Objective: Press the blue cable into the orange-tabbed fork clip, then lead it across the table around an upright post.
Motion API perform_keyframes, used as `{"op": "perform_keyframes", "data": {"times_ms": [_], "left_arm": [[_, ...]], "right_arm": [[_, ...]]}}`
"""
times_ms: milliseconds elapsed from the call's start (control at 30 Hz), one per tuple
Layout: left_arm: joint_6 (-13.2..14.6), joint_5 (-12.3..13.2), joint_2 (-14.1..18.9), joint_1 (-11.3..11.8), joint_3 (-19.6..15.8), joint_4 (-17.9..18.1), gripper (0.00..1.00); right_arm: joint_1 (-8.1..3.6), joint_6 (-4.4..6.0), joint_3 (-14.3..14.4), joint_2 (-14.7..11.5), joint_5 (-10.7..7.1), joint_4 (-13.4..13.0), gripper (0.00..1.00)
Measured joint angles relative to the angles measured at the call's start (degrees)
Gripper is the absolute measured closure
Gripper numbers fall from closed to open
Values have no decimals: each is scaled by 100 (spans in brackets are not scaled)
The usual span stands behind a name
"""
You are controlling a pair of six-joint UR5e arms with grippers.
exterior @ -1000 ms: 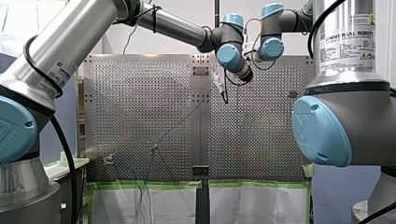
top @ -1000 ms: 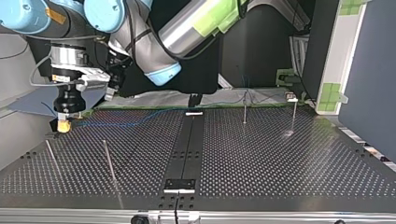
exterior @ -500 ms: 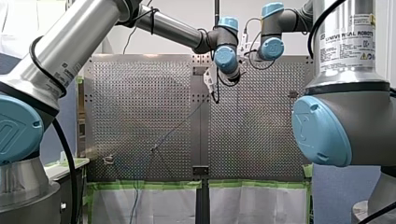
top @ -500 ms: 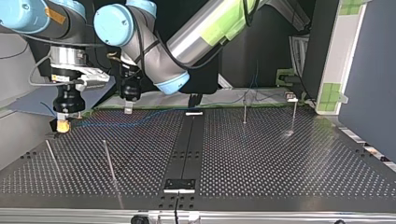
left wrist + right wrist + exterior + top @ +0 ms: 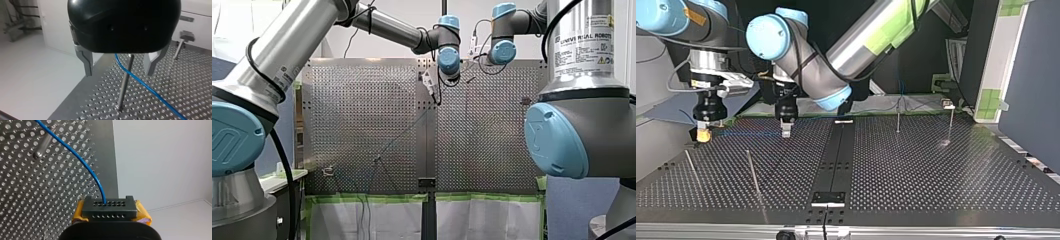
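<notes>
- Gripping the cable (image 5: 82, 160) with my right gripper (image 5: 109, 206); its yellow pads sit either side of a black holed block on the blue line, which arcs out ahead of them over the table (image 5: 30, 202).
- In the top view that gripper sits low at the view's left, near the table's far edge; the cable runs from it toward the view's right, close over the holes, to about where my left gripper (image 5: 785, 132) hangs.
- My left gripper is spread wide and holds nothing; its metal fingers (image 5: 86, 61) point down above the table.
- In the left wrist view a post (image 5: 124, 87) stands upright ahead, between the two fingers; the cable crosses it there and slants away beside it; whether they touch I cannot tell.
- In the front view the cable shows as a thin slanting line near the table's middle strip.
</notes>
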Motion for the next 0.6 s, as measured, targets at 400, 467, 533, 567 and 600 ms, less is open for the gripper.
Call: {"op": "perform_keyframes", "data": {"times_ms": [400, 467, 533, 567, 600], "left_arm": [[-140, 610, -177, 276, 3, 339, 0], [-140, 700, -197, 345, 3, 352, 0], [-135, 805, -207, 410, 3, 363, 0], [-135, 853, -209, 433, 3, 364, 0], [-134, 916, -210, 458, 2, 363, 0]], "right_arm": [[20, 26, 0, -69, -21, 6, 100], [28, 26, 0, -74, -24, 6, 100], [35, 26, 0, -76, -26, 6, 100], [37, 26, 0, -76, -26, 6, 100], [38, 25, 0, -76, -26, 6, 100]]}}
